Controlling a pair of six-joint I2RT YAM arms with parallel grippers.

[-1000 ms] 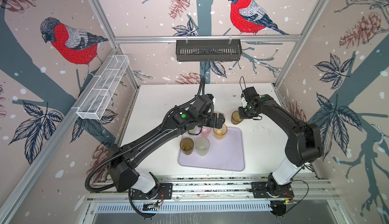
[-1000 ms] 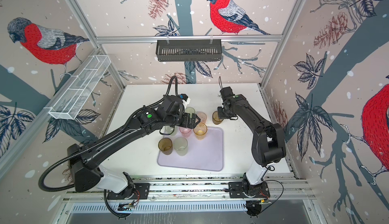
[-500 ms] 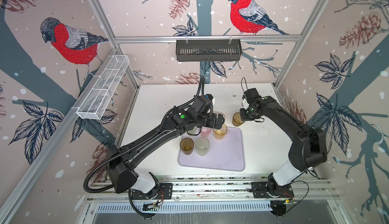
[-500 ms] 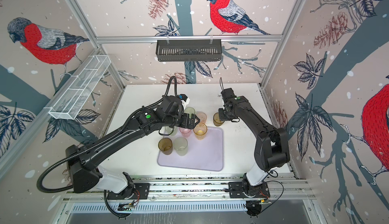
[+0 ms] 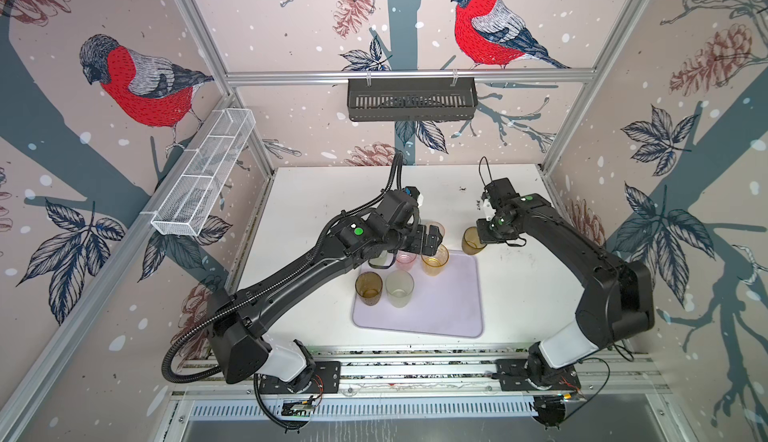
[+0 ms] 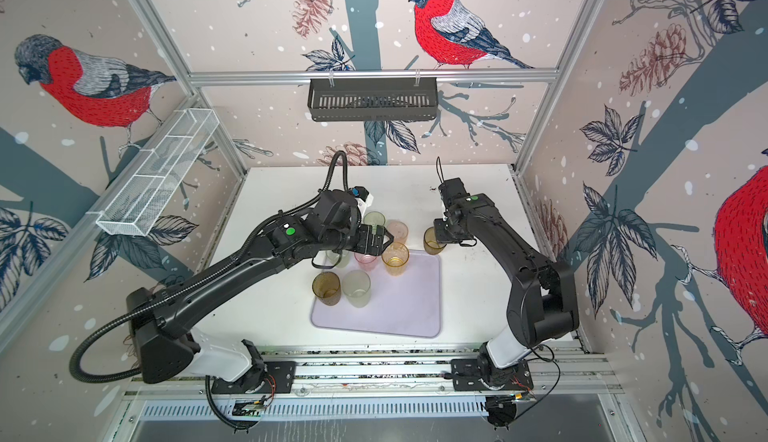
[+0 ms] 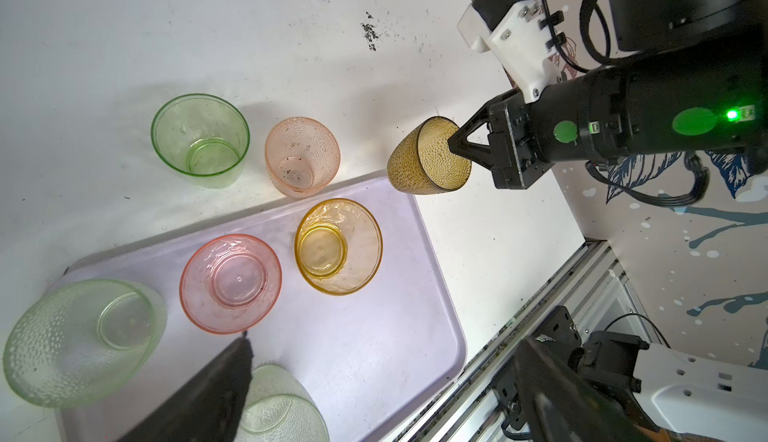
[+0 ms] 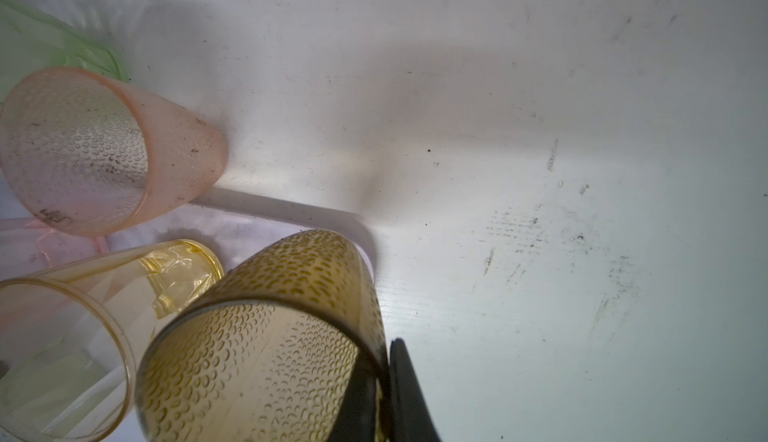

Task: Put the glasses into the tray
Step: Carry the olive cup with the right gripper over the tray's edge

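The lilac tray (image 5: pixel 440 311) (image 6: pixel 399 311) (image 7: pixel 365 336) holds a brown glass (image 5: pixel 368 288), a frosted one (image 5: pixel 399 288), a pink one (image 7: pixel 231 283), an amber one (image 7: pixel 337 246) and a pale green one (image 7: pixel 83 342). A bright green glass (image 7: pixel 200 140) and a peach glass (image 7: pixel 302 156) stand on the table beyond it. My right gripper (image 5: pixel 482 236) (image 8: pixel 384 361) is shut on the rim of a tilted dimpled brown glass (image 7: pixel 419 161) (image 8: pixel 266 336) at the tray's far right corner. My left gripper (image 5: pixel 432 238) (image 7: pixel 374 377) hangs open above the tray, holding nothing.
A black slotted basket (image 5: pixel 411 99) hangs on the back wall and a white wire basket (image 5: pixel 203 178) on the left wall. The white table (image 5: pixel 519 294) ends at the front rail (image 5: pixel 415 369). The tray's front right part is bare.
My right gripper has carried the dimpled brown glass a little nearer the tray's corner. The left arm has hardly moved and stays open.
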